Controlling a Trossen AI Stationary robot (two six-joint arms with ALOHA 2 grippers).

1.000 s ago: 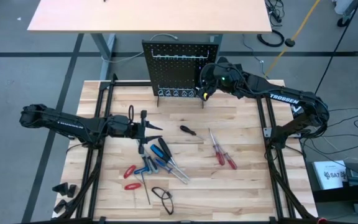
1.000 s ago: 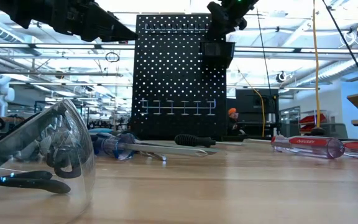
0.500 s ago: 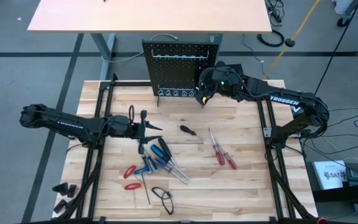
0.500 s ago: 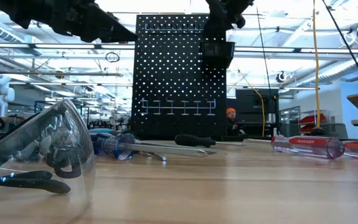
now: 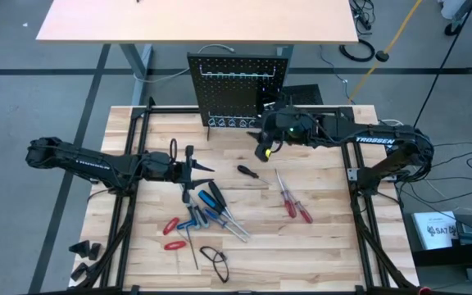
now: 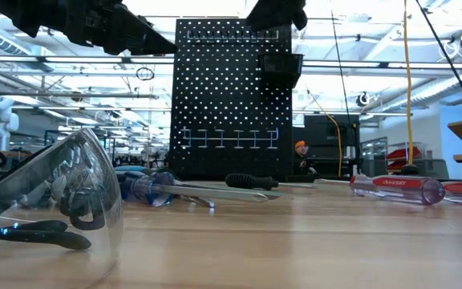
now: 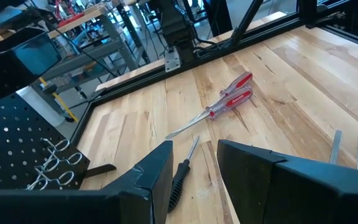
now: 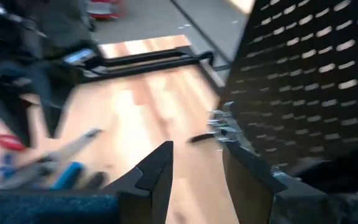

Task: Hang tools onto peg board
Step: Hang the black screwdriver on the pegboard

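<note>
A wooden surface (image 5: 318,246) seen from above holds a small black peg board (image 5: 238,86) standing upright at its far edge, with a row of metal hooks along its lower part. Most of the tools lie loose on the surface, well apart from the board: a black-handled screwdriver (image 5: 251,173) near the middle, two red-handled screwdrivers (image 5: 292,197) to its right, and a cluster of blue and red-handled screwdrivers (image 5: 203,217) nearer the front, with a pair of safety glasses (image 5: 215,260) at the front edge. The right hand (image 5: 264,152) hovers just in front of the board, above bare wood; its wrist view shows the two fingers a narrow gap apart with nothing between them. The left hand (image 5: 193,168) hangs over the surface left of centre, just above the tool cluster, its fingers likewise narrowly parted and empty, with the black-handled screwdriver lying ahead of them. Judging from this, the step in hand is fetching a tool. The right hand's nearest candidates look like the black-handled screwdriver and the two red-handled ones to its right; it would need to descend, straddle a handle, close, and carry it to a free hook.
</note>
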